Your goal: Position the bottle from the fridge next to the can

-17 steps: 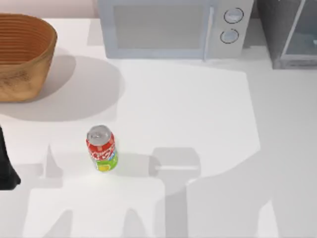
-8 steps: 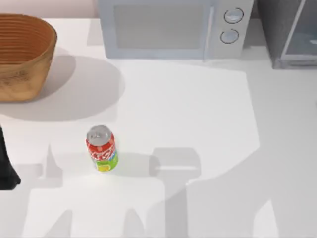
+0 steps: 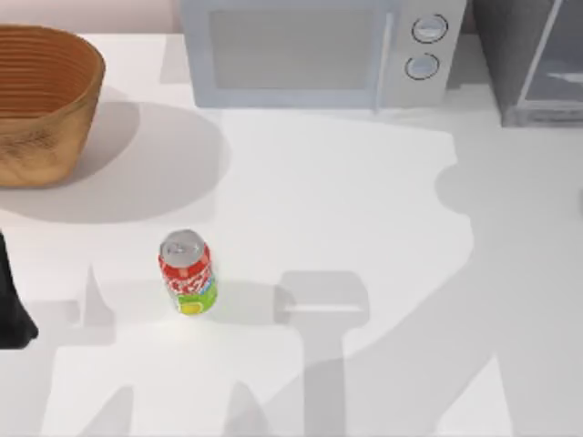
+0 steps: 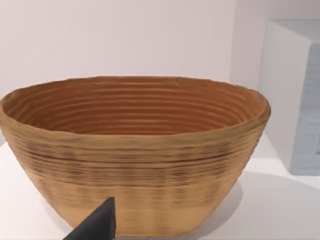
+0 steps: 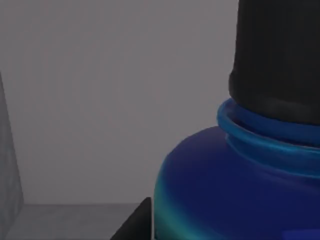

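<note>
Shadows are shifting at the counter's (image 3: 364,200) right | bottle (image 5: 240,175) is sitting inside fridge (image 3: 537,64), pressing close before right pincer, clench untellable | rigid, smooth, probably slippery: take the body under the shoulder

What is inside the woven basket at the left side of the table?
Nothing is seen inside the basket: bare ribbed inner walls only. Its near rim covers the floor of the basket.

Red can (image 3: 188,271) upright; blue black-capped bottle (image 5: 240,185) inside fridge (image 3: 533,59).
</note>
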You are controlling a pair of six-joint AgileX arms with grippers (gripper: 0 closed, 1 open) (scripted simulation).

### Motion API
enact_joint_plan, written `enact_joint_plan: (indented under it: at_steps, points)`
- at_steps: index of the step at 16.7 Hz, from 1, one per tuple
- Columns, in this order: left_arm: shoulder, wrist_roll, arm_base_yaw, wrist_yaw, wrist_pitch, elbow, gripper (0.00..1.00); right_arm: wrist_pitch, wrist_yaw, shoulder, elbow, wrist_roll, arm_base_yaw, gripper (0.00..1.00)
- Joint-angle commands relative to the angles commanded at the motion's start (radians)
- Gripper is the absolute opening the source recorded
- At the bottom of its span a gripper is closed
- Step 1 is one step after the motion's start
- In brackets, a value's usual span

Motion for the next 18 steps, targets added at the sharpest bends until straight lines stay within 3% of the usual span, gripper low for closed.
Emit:
enact_joint_plan:
  at_steps: [5, 13, 18]
  points:
    - [0.000, 0.000, 0.000, 0.000, 0.000, 0.000, 1.00, 0.053, -0.013, -0.079, -0.115, 0.001, -0.018, 0.00]
    - [0.000, 0.000, 0.000, 0.000, 0.000, 0.000, 1.00, 0.238, -0.074, -0.342, -0.598, 0.003, -0.070, 0.00]
    - [0.000, 0.000, 0.000, 0.000, 0.000, 0.000, 1.00, 0.272, -0.084, -0.385, -0.656, 0.003, -0.079, 0.00]
